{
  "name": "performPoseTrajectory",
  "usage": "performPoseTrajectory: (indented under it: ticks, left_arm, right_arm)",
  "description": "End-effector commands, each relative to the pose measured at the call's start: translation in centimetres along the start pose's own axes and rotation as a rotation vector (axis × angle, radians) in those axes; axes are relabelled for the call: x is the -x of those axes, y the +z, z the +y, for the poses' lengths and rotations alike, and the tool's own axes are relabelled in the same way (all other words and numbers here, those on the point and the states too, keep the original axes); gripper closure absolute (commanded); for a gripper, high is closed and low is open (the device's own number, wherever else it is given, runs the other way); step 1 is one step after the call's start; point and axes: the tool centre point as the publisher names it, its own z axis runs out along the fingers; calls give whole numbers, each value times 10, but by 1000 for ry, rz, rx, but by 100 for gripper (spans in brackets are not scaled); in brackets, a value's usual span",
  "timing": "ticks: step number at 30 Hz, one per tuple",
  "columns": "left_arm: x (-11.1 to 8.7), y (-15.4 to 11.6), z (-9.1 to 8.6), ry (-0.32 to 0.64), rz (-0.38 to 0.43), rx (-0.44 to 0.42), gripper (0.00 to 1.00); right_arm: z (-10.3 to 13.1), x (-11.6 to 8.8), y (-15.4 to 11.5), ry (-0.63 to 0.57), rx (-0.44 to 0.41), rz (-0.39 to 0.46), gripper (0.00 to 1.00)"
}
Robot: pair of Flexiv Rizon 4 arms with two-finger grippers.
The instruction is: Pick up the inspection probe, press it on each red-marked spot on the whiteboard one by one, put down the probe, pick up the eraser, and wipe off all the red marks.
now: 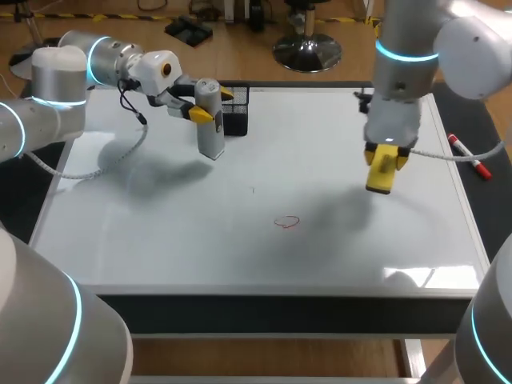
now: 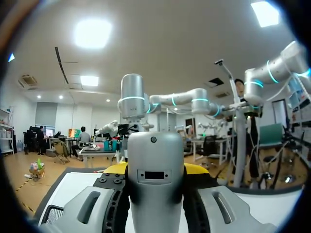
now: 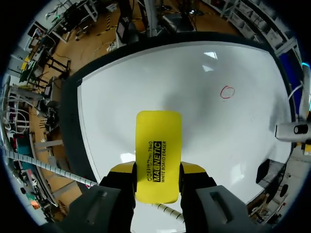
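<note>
Over on the right side of the head view, my right gripper (image 1: 387, 157) has the yellow eraser (image 1: 379, 182) pinched between both fingers. It's hanging above the whiteboard (image 1: 160, 240), not on it. The wrist cam shows the fingers clamped on the eraser's near end, with most of it sticking out ahead. It looks like a light, hard plastic block, so weight shouldn't be an issue. With that much overhang, though, I'd guess it could pivot in the grip if I push down hard, so a flat, gentle wipe seems best.

Upper left, my left gripper (image 1: 210, 106) is closed around the grey probe (image 1: 210, 128), holding it upright by its upper part, right beside the black basket (image 1: 237, 112). I can't tell if its foot touches the board. It looks stiff with a smooth casing, so it could be slippery, and that high grip looks sensible.

I can only spot one red mark (image 1: 286, 222), lower middle of the board and well away from the frame edges. There's open board all around it, so plenty of room to sweep. Both arms are well apart. A red marker (image 1: 469, 156) lies off the board at the right, out of the wipe path.
</note>
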Motion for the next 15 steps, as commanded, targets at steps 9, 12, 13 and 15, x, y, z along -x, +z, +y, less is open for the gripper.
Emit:
performPoseTrajectory:
  ticks: [9, 12, 13, 15]
  left_arm:
    - [2, -1, -1, -1, 6, 0, 100]
    - [2, -1, -1, -1, 6, 0, 100]
    - [2, -1, -1, -1, 6, 0, 100]
    - [2, -1, -1, -1, 6, 0, 100]
  right_arm:
    - [78, 77, -5, -140, -98, 75, 100]
    - [93, 91, -5, -165, -111, 62, 100]
    - [96, 96, -5, -172, -115, 69, 100]
    - [104, 105, -3, -185, -120, 57, 100]
